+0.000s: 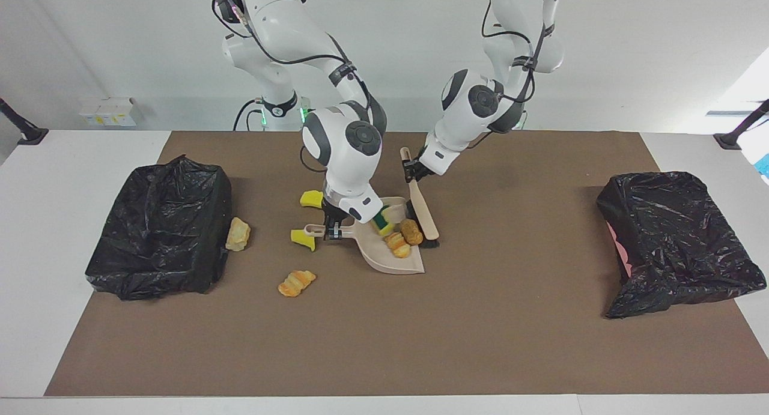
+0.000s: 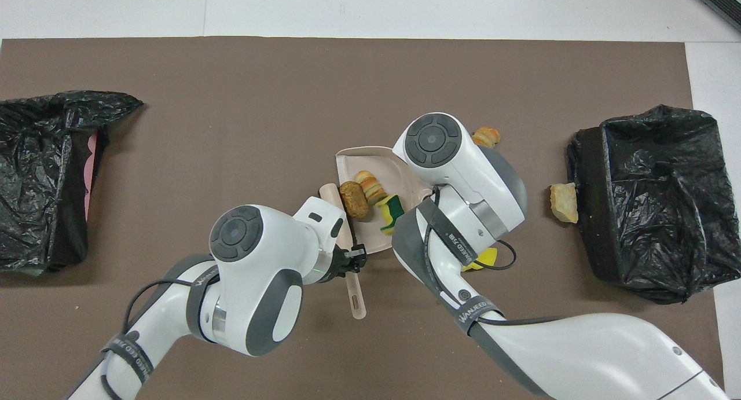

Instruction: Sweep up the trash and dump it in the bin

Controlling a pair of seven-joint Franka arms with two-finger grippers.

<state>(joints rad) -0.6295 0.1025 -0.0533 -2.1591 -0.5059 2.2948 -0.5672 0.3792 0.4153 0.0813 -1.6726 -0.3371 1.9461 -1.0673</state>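
Left tool [image 1: 412, 173] grips brush [image 1: 422, 211] over brown mat [image 1: 480, 319], seemingly.

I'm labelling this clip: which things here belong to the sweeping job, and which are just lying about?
Job:
- left gripper, brush
- right gripper, dustpan
- swept trash
- loose scraps
- bagged bin

Lying about:
- collapsed black bag
- white box
- brown mat
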